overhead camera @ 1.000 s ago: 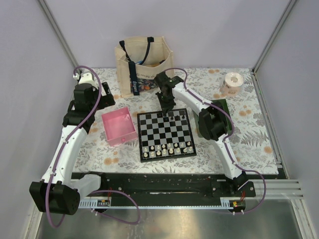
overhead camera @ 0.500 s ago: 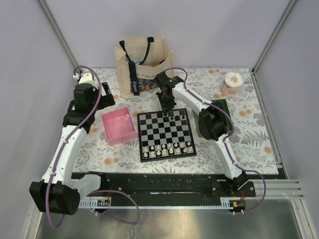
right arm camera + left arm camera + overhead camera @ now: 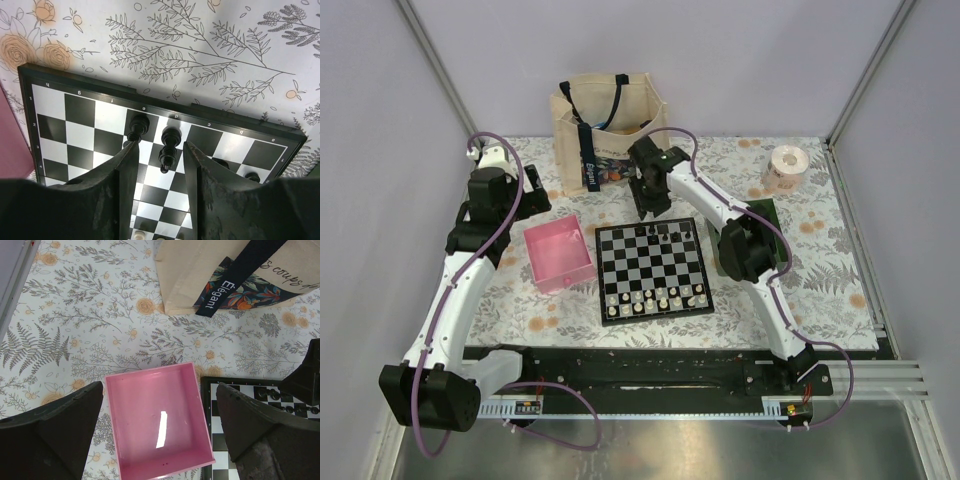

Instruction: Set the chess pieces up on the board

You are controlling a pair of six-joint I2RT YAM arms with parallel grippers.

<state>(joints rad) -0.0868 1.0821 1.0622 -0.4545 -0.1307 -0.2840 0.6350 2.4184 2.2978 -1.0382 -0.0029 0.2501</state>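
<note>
The board (image 3: 638, 262) lies at the table's middle, also seen from above in the right wrist view (image 3: 95, 130). Several black chess pieces (image 3: 665, 232) stand on its far rows. My right gripper (image 3: 160, 146) hovers open over the far edge (image 3: 651, 212). One tall black piece (image 3: 167, 147) stands upright on its square between the fingers, touching neither. Another black piece (image 3: 137, 127) stands just left of it, with more to the right (image 3: 252, 176). My left gripper (image 3: 160, 387) is open and empty above the pink tray (image 3: 157, 420).
White pieces (image 3: 655, 298) fill the board's near rows. The pink tray (image 3: 560, 257) sits left of the board. A canvas tote bag (image 3: 608, 130) stands behind it. A tape roll (image 3: 786, 163) is at the back right. A green tray (image 3: 768, 225) shows partly behind the right arm.
My right gripper has opened and drawn slightly up and back from the board's far edge, leaving the tall black piece standing. The left arm has not moved.
</note>
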